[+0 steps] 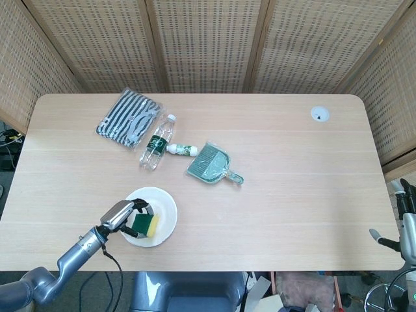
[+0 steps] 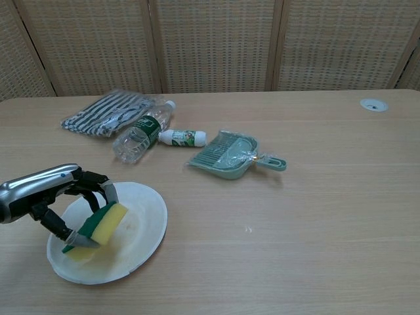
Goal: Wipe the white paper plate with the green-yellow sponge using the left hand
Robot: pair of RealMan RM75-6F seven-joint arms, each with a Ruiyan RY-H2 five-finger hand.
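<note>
The white paper plate lies near the table's front left edge. My left hand grips the green-yellow sponge and holds it down on the near left part of the plate, yellow side facing right. A small brownish stain shows on the plate under the sponge in the chest view. My right hand hangs off the table's right edge in the head view, holding nothing; how its fingers lie is unclear.
Behind the plate lie a clear water bottle, a small white tube, a green dustpan with brush and a striped packaged cloth. A round cable port sits far right.
</note>
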